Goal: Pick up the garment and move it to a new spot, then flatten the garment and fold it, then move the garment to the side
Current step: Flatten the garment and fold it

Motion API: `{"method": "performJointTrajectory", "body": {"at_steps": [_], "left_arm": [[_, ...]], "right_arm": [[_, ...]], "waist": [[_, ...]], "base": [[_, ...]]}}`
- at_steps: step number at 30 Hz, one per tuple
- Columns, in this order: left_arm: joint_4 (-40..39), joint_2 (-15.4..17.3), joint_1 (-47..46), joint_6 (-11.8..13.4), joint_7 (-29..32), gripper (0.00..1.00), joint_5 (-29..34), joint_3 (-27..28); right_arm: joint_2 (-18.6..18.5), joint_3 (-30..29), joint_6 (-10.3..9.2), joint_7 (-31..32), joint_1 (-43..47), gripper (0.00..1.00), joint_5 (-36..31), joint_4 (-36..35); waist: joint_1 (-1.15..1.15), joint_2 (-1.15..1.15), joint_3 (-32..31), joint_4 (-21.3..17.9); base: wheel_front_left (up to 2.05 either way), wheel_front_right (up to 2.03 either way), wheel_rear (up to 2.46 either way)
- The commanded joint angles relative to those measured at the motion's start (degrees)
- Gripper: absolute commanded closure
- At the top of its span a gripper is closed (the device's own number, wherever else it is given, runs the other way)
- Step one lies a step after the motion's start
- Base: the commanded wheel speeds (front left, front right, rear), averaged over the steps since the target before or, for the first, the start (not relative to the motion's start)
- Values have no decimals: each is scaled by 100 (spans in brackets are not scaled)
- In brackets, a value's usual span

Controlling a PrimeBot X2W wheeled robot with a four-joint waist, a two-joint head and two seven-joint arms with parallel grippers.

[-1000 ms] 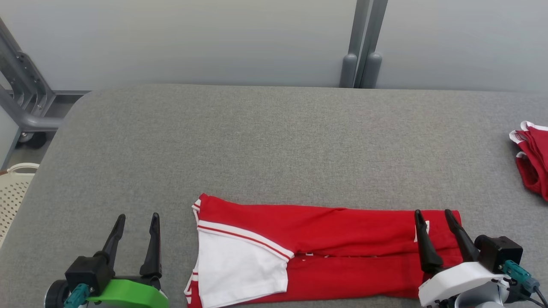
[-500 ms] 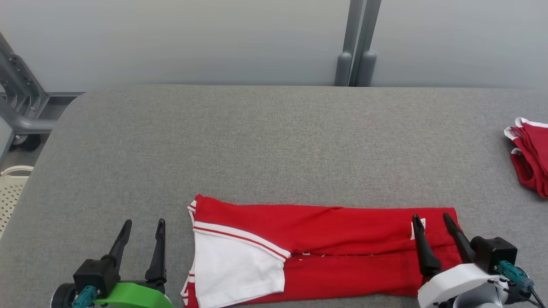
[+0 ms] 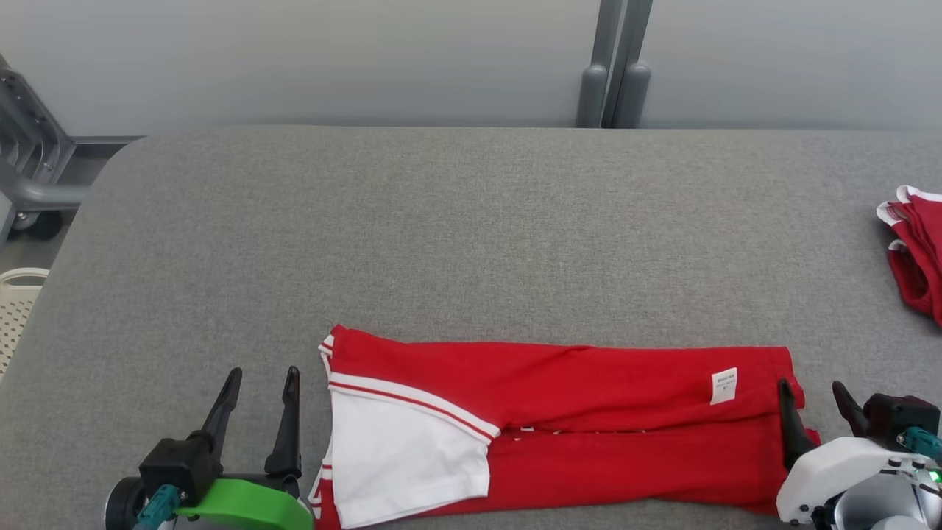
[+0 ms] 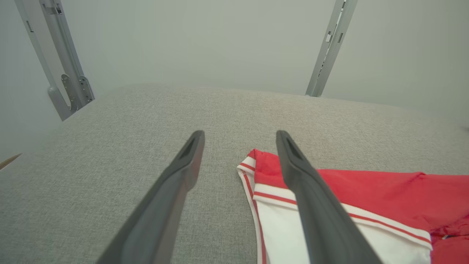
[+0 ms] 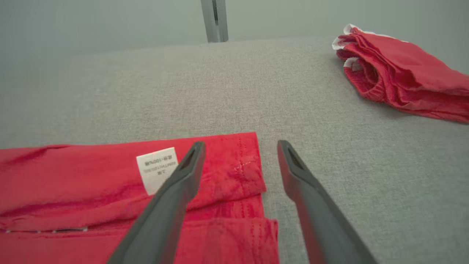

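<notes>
A red garment (image 3: 589,412) with a white sleeve and white-and-red trim lies folded into a long strip near the front edge of the grey table (image 3: 441,243). A small white label (image 3: 724,386) sits near its right end. My left gripper (image 3: 261,375) is open just left of the sleeve end (image 4: 263,172), holding nothing. My right gripper (image 3: 809,386) is open at the strip's right end (image 5: 234,165), one finger over the red cloth, the other over bare table.
A second red garment (image 3: 916,261) lies bunched at the table's right edge, also in the right wrist view (image 5: 399,73). A white perforated basket (image 3: 15,309) stands off the table's left side, a grey metal frame (image 3: 29,169) behind it.
My right gripper has pulled back and to the right, off the label area to the strip's end. My left gripper has edged right toward the sleeve. The head camera has shifted slightly.
</notes>
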Motion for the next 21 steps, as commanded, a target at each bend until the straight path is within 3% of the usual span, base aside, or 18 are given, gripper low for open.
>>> {"method": "performJointTrajectory", "body": {"at_steps": [1,9,21], "left_arm": [[0,-32,-99,-19,-14,0,12,-5],[-40,-47,-202,-18,-14,0,-69,-33],[2,-7,-384,-19,-14,0,-166,-162]], "right_arm": [[11,-162,-1,353,-59,0,-109,37],[37,-567,-1,1620,-134,0,-221,-334],[41,-637,-1,2147,-193,0,-108,-339]], "waist": [[0,0,79,40],[0,0,320,95],[0,0,587,200]], "base": [[0,0,0],[0,0,0],[0,0,0]]}}
